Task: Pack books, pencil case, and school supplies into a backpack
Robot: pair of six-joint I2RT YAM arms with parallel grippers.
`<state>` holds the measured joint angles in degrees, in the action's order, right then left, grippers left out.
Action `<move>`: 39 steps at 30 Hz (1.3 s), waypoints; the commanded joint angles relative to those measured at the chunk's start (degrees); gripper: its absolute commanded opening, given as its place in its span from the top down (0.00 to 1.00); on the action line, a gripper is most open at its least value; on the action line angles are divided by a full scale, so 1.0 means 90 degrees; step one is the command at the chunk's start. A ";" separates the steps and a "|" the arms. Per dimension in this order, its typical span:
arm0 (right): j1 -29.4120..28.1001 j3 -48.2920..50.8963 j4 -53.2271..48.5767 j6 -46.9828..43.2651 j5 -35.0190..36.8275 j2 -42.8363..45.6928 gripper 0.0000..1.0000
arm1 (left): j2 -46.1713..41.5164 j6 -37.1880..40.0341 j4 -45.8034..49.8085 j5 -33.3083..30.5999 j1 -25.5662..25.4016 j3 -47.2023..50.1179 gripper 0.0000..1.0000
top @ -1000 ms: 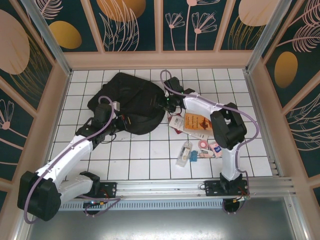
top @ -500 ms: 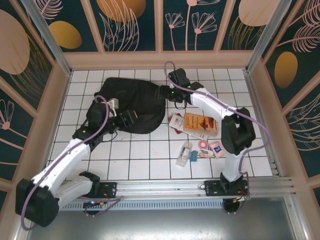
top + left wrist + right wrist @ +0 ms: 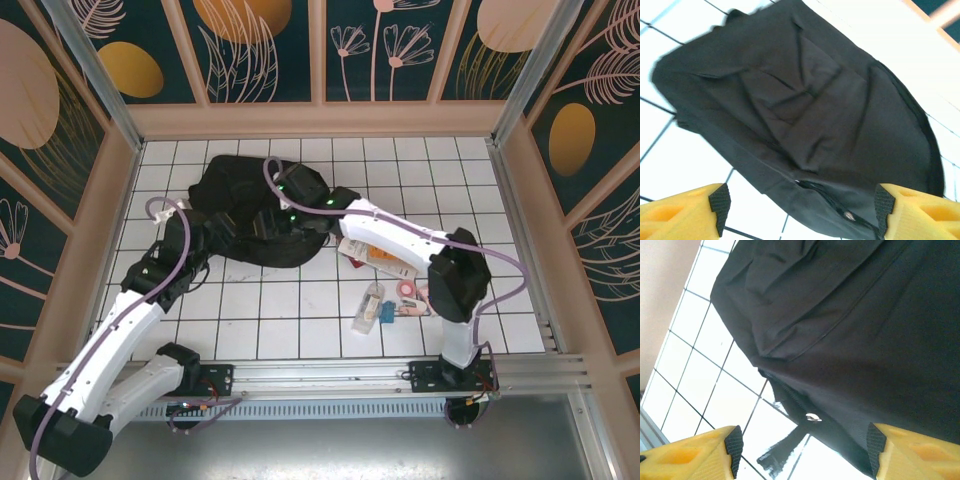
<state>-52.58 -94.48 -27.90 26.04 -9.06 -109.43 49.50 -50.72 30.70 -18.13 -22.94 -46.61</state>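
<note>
The black backpack (image 3: 250, 205) lies slumped at the back left of the tiled table. My right gripper (image 3: 278, 205) hovers over it, jaws open; below them hang the bag's edge (image 3: 850, 365), a small white zip pull (image 3: 813, 416) and a strap end (image 3: 782, 452). My left gripper (image 3: 212, 238) is open at the bag's near-left edge, facing a partly open zip (image 3: 840, 200). The orange book (image 3: 388, 258) and the white book (image 3: 352, 247) lie to the right, partly under the right arm. A pink tape roll (image 3: 408, 288) and the clear pencil case lie nearer.
The right forearm (image 3: 385, 228) stretches low across the books. Beige walls (image 3: 320, 120) close the table at the back and sides, and a metal rail (image 3: 330, 375) runs along the near edge. Bare tiles (image 3: 260, 310) lie in front of the backpack.
The left gripper has opened, let go of the backpack and drawn back to the left. The right arm has swung left from the bag's right side to above its middle.
</note>
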 commanded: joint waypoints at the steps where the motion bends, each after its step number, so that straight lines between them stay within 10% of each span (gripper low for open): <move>1: -0.0098 -0.0419 -0.0441 0.0084 0.0078 -0.0349 0.32 | -0.0510 -0.0581 0.0285 -0.1064 0.0012 0.0000 0.23; 15: -0.0320 -0.0323 -0.0539 0.0060 0.0163 -0.0447 0.52 | -0.0539 -0.0663 0.0144 -0.0736 0.0019 0.0086 0.24; 24: -0.0302 -0.0116 -0.0372 0.0156 0.0089 -0.0329 1.00 | -0.0084 -0.0699 -0.0410 0.0266 0.0028 0.0445 0.21; 39: -0.0086 0.0830 0.0692 0.0676 -0.0662 0.0079 1.00 | 0.1040 -0.3054 -0.3877 0.2415 0.0597 0.2220 0.27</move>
<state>-53.41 -88.66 -24.56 30.59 -12.95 -110.93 59.46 -70.81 7.22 1.30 -18.61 -30.22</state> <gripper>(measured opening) 0.065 0.743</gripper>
